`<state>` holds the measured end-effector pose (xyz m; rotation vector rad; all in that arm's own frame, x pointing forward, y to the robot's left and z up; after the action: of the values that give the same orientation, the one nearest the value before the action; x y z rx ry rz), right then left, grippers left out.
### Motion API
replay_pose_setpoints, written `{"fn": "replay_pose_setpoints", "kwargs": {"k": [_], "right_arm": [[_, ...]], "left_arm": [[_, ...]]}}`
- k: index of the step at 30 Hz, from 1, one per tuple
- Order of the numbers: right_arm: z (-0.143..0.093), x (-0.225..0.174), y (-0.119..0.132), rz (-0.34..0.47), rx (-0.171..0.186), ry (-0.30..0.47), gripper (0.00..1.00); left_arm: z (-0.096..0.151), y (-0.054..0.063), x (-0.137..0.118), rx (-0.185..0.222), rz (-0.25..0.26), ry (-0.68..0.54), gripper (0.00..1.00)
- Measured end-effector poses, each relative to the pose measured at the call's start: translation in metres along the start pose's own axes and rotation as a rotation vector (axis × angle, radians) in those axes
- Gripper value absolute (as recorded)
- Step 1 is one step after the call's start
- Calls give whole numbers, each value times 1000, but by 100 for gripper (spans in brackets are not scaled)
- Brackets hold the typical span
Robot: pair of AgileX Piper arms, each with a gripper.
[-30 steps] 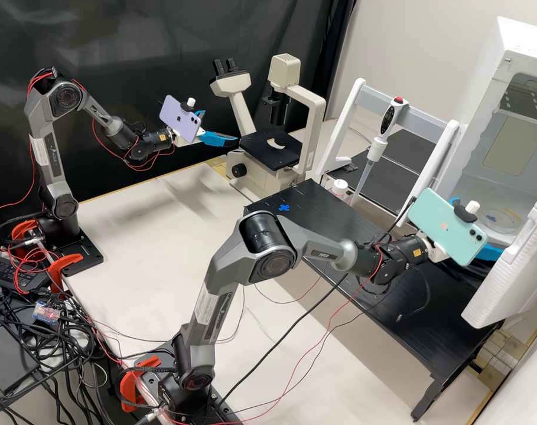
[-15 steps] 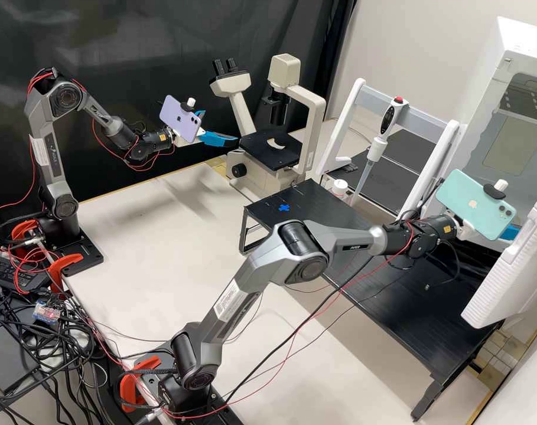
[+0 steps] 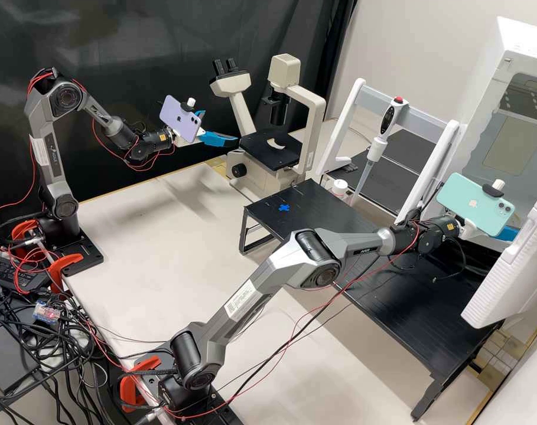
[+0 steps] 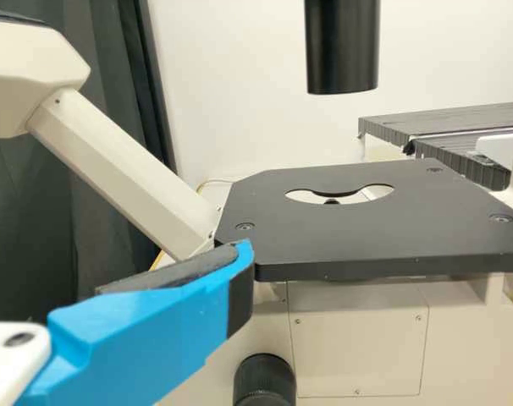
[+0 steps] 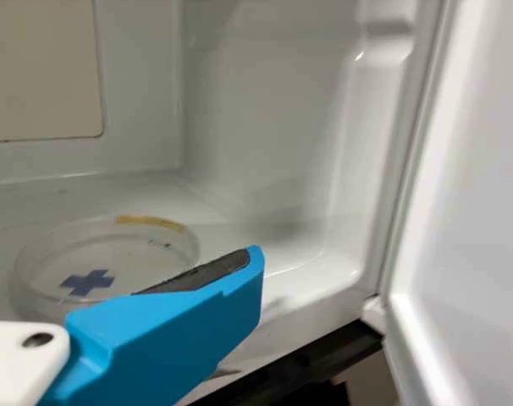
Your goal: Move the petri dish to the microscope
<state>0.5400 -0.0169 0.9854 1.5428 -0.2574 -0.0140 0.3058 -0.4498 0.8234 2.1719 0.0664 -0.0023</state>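
Right tool [image 3: 509, 234], shifted toward white cabinet [image 3: 487, 74], petri dish [image 5: 104, 254] inside

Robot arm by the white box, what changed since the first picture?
The right gripper moved away from its base, farther toward the white box. It hasn't grabbed the petri dish, which is still inside. The left gripper and microscope stayed put.

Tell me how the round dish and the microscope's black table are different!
The dish is round and see-through; the black table is straight-edged and dark. The dish has a yellow strip at its rim; the black table has a hole. The dish sits inside the white box; the black table stands outside it. Both lie flat.
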Motion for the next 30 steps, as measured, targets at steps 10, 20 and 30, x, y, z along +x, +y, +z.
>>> {"fn": "replay_pose_setpoints", "kwargs": {"k": [10,20,30], "right_arm": [[4,2,-11,-33,3,-1,100],[14,3,-9,-47,0,12,0],[21,4,-8,-47,-1,14,0]], "left_arm": [[0,0,0,0,0,0,100],[0,0,0,0,1,0,100],[0,0,0,0,1,0,100]]}}
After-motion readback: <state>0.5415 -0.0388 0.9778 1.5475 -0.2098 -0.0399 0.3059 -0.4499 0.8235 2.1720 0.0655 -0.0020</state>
